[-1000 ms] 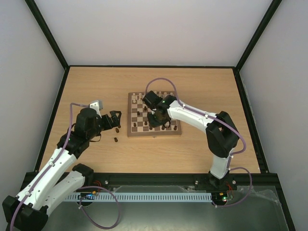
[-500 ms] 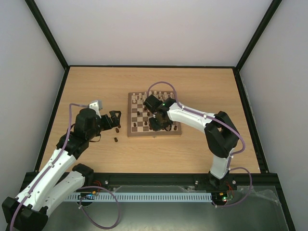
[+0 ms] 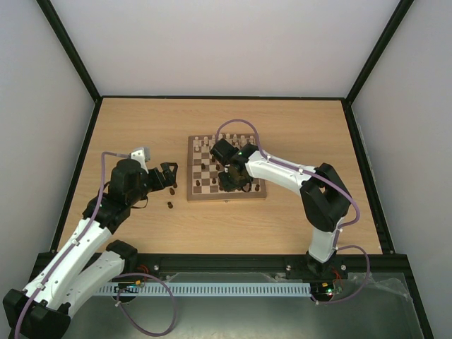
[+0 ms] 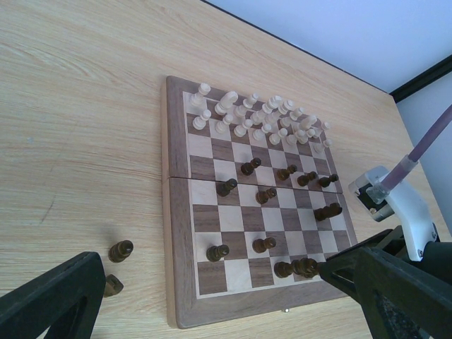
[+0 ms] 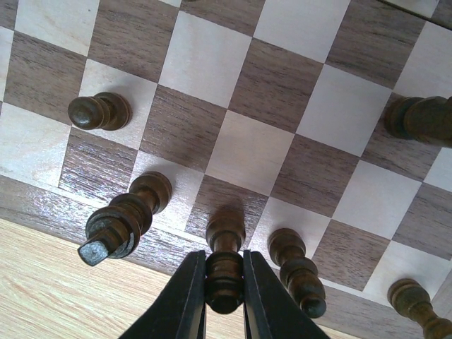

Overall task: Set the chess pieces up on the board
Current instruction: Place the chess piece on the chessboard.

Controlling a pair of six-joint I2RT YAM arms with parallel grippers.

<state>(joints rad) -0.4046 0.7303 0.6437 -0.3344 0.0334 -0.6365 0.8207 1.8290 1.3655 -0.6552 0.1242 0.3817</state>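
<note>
Right pincer: the right gripper (image 5: 224,282) is clamped on the head of a dark piece (image 5: 224,272), with no gap at either jaw.
Left pincer: the left gripper (image 3: 169,176) hangs with jaws wide apart over the table (image 3: 127,127), left of the board (image 4: 173,268).
Held piece, place: over a dark square in the board's nearest row. I cannot tell whether its base touches the wood.
Other pieces: pale pieces (image 4: 261,116) fill the two far rows. Dark ones are scattered across the middle and near rows.
Off board: three loose dark pieces (image 4: 121,250) lie on the table near the left gripper.
Risk 1: a tall dark neighbour (image 5: 127,212) and a shorter one (image 5: 296,272) stand just beside the jaws, so opening wide or lifting off at a slant could clip either.
Risk 2: letting go before the base sits flat would probably tip the piece.
Risk 3: the near border is just beside, so a toppled piece could roll off onto the table.
Open room: bare squares lie toward mid-board, and straight up looks the safest way out.
</note>
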